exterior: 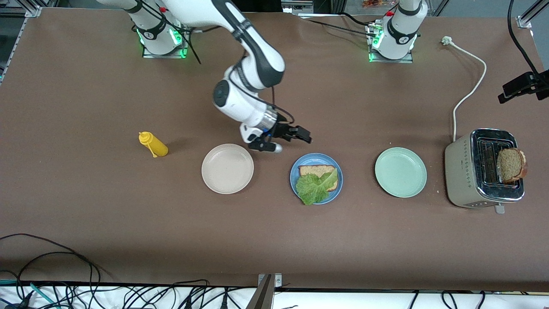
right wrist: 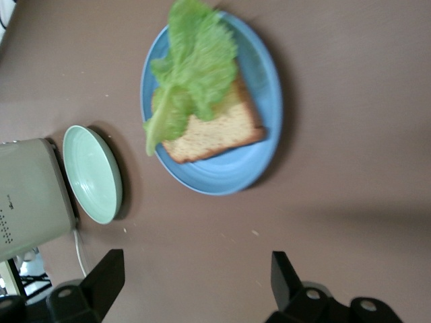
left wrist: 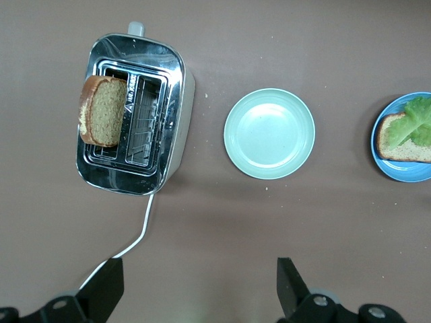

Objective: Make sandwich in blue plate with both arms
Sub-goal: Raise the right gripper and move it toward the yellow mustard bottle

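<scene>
On the blue plate (exterior: 296, 179) mid-worktop lie one bread slice (exterior: 315, 171) and lettuce (exterior: 315, 189). Right tool (exterior: 286, 136), open and empty, hovers beside it. Left tool (left wrist: 199, 286), open, probably waits high. Next: fetching the toaster's slice (exterior: 511, 165).

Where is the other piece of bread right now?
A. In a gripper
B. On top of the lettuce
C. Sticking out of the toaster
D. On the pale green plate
C: the second bread slice stands in a slot of the toaster, while the blue plate holds one slice under lettuce.
</scene>
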